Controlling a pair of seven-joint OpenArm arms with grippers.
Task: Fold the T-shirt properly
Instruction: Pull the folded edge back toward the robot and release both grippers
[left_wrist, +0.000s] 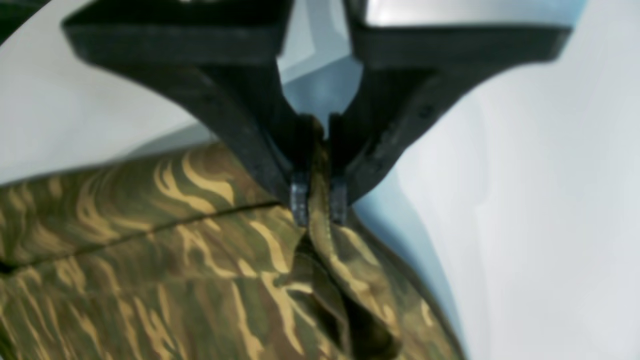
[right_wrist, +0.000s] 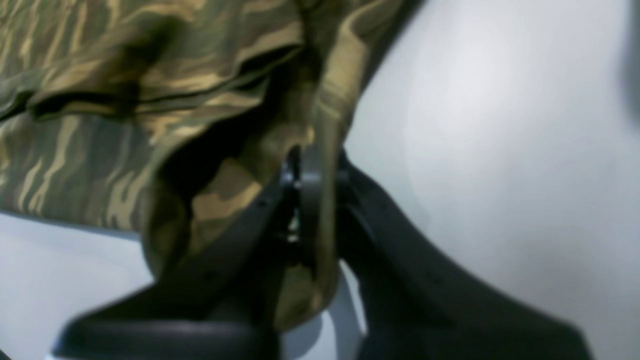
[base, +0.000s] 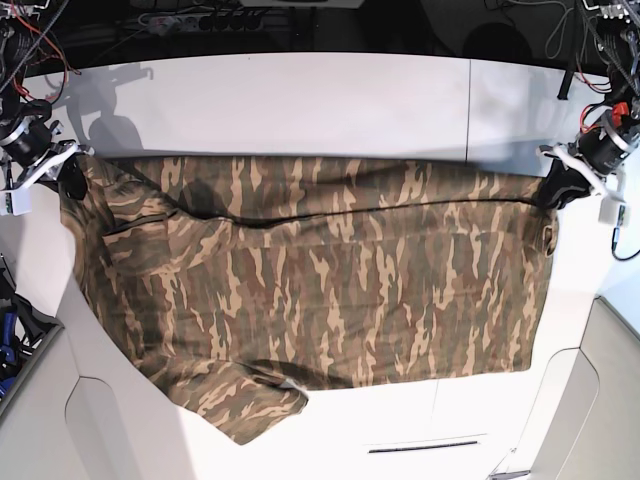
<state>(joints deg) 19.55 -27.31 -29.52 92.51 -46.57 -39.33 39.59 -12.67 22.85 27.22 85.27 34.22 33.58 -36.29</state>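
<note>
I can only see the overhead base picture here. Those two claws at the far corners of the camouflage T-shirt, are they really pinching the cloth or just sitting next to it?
Observer: Pinching. In the left wrist view the left claw is shut on a fold of the T-shirt, with cloth squeezed between its two fingertips.
Operator: And the other one?
Observer: The right claw is also shut on the shirt; cloth bunches and hangs over its fingers.
Operator: Is the cloth near the left claw lying flat?
Observer: No, right below the grip it hangs in a twisted pleat, above the white table.
</note>
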